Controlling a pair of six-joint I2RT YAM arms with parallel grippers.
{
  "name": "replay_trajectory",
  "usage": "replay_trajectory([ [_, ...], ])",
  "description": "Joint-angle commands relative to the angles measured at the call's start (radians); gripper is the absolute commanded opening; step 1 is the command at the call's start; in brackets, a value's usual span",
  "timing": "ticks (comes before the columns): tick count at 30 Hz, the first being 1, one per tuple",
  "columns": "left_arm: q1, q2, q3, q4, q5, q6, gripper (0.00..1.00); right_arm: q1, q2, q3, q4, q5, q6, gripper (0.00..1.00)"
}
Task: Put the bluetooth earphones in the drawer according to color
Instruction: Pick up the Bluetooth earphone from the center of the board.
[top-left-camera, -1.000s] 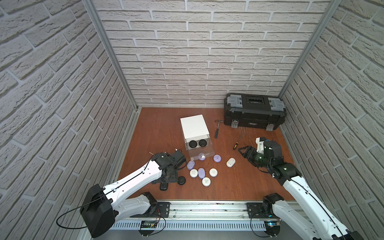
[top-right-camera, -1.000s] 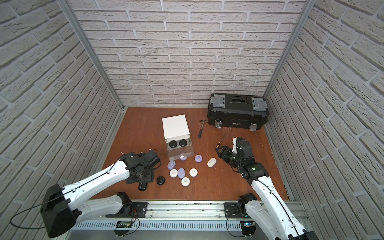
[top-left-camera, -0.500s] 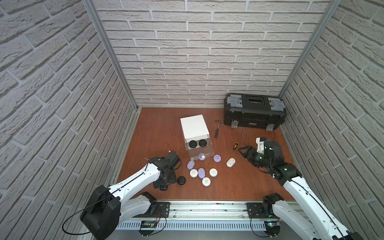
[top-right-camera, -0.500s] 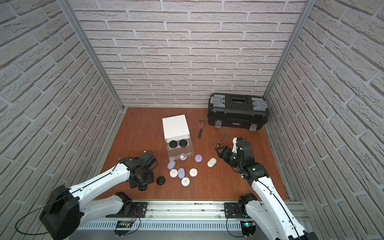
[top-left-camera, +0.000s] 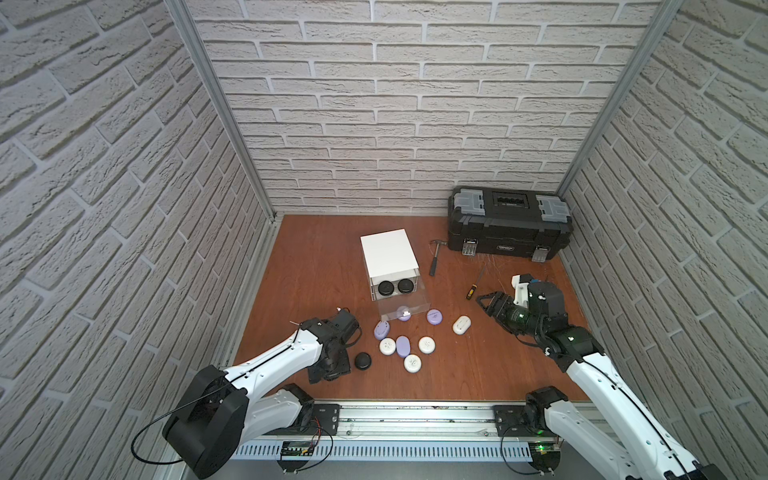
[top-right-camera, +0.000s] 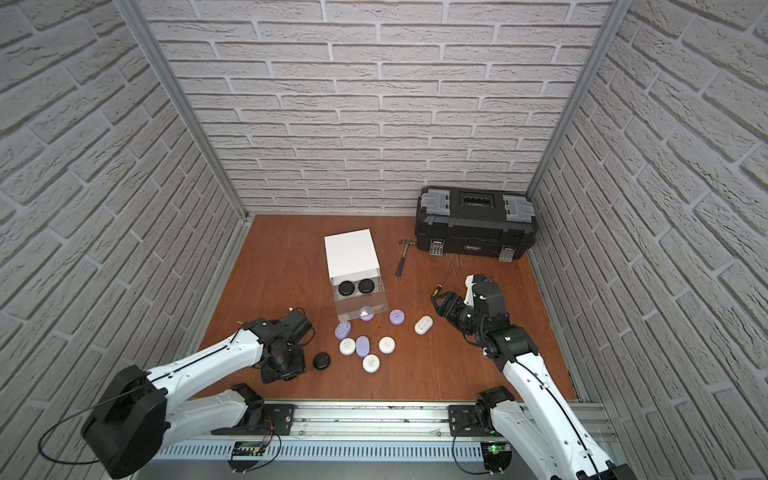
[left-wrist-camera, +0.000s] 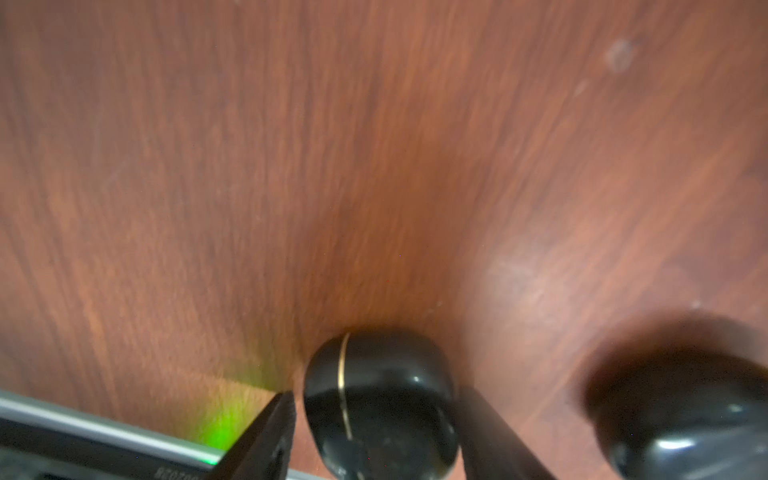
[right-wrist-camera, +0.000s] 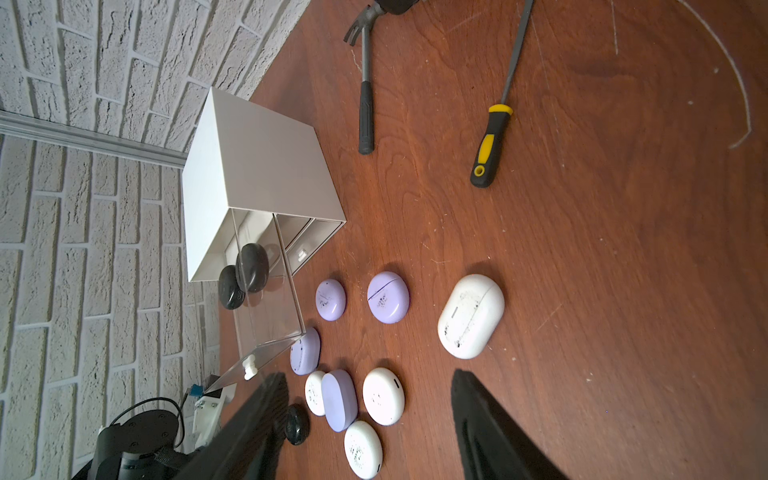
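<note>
Got the left arm (top-left-camera: 270, 365) stretched low out of the lower left of a top view, wrist folded down, left gripper (top-left-camera: 324, 374) parked right on top of a black earphone case (left-wrist-camera: 380, 407) close to the front rail (top-left-camera: 415, 411). Going by the left wrist view: jaws pulled in narrow around it, one finger (left-wrist-camera: 486, 432) against its side, a sliver of wood still showing beside the other, so can't tell whether it's properly clamped. Second black case (top-left-camera: 363, 360) just beside, untouched.

Versus a second ago: left gripper dropped down and toward the rail, jaws way narrower, that case now hidden under it in both top views. Nothing else shifted, right arm (top-left-camera: 602, 382) included. Right gripper (top-left-camera: 482, 302) at mid-right, spread wide, holding nothing, aimed at the oval white case (top-left-camera: 461, 324).

Drawer (top-left-camera: 388, 251) sitting mid-frame, top tray pulled out with two black cases (top-left-camera: 385, 287) inside. Counting four lavender cases (top-left-camera: 402, 347) and three round white cases (top-left-camera: 427, 344) loose just below it, between the grippers.

Room-wise: rail tight below the left gripper, plenty of bare wood (top-left-camera: 316, 270) left of the drawer and along the lower right. Hammer (top-left-camera: 435, 257), screwdriver (top-left-camera: 471, 292) and toolbox (top-left-camera: 509, 228) off in the upper right, well apart.
</note>
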Motion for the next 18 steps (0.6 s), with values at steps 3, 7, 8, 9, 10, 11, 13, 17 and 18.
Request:
replay_trajectory([
  [3,0.007,0.002,-0.022,0.011,0.003,0.009,0.55,-0.010,0.001,-0.010,0.037,-0.007,0.010,0.67],
  [7,0.007,0.013,-0.012,0.015,-0.005,0.012,0.49,-0.010,0.001,-0.013,0.041,-0.010,0.012,0.67],
  [8,0.007,0.017,-0.006,0.014,-0.007,0.015,0.48,-0.010,0.002,-0.013,0.041,-0.009,0.012,0.67],
  [9,0.007,0.019,0.000,0.012,-0.010,0.019,0.47,-0.010,0.001,-0.013,0.041,-0.011,0.012,0.67],
  [10,0.005,0.021,0.008,0.010,-0.012,0.023,0.45,-0.010,0.001,-0.014,0.041,-0.011,0.011,0.67],
  [11,0.004,0.019,0.018,0.008,-0.018,0.027,0.44,-0.010,0.000,-0.014,0.039,-0.011,0.010,0.67],
  [13,-0.005,0.018,0.043,-0.004,-0.026,0.040,0.43,-0.010,-0.002,-0.013,0.038,-0.011,0.009,0.67],
  [17,-0.049,0.005,0.140,-0.081,-0.087,0.051,0.41,-0.010,0.006,-0.014,0.045,-0.015,0.007,0.67],
  [18,-0.057,-0.003,0.167,-0.100,-0.100,0.052,0.41,-0.010,0.009,-0.014,0.046,-0.016,0.007,0.67],
])
